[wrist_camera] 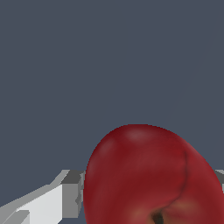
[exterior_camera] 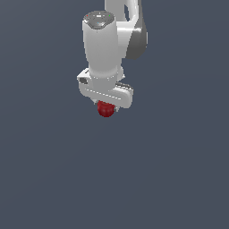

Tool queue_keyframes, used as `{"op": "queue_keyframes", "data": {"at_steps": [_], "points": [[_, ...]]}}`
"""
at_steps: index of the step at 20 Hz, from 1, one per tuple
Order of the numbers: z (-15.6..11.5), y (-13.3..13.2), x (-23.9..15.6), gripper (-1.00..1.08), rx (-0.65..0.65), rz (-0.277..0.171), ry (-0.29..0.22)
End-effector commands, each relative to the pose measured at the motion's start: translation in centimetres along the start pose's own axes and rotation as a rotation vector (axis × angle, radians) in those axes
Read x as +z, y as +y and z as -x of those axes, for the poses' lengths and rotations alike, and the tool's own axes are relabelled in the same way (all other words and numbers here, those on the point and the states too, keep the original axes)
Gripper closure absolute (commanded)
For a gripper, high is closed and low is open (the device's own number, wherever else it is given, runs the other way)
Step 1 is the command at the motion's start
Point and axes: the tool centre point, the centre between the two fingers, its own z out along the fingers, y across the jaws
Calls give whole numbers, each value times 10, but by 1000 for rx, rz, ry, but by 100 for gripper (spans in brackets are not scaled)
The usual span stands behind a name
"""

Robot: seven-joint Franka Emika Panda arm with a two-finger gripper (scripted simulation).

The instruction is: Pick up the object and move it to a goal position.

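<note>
One dark red apple (exterior_camera: pixel 105 109) sits clamped between the fingers of the white gripper (exterior_camera: pixel 106 106), just above the middle of the exterior view, protruding below it. Plain slate-grey background (exterior_camera: pixel 179 179) fills every frame; no separate surface is discernible.

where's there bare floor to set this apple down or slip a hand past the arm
Bare grey surface spreads on every side: the exterior view's left, its right, and the whole lower half below the apple. The only crowded spot is the upper middle, where the arm and the gripper, closed on the apple, sit.
</note>
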Motion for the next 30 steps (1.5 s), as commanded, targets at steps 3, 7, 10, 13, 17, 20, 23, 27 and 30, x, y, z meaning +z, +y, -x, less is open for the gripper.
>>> {"op": "queue_keyframes", "data": {"at_steps": [3,7,10,13,17,20,23,27,30], "points": [[-6,-4,-48,108,0,0,2],[-12,-8,-89,108,0,0,2],[-16,-11,-118,108,0,0,2],[-20,-14,-144,108,0,0,2],[-25,-18,-174,108,0,0,2],[-29,-20,-195,108,0,0,2],[-32,-22,-212,108,0,-1,1],[-36,-24,-230,108,0,-1,1],[-38,-25,-239,108,0,-1,1]]}}
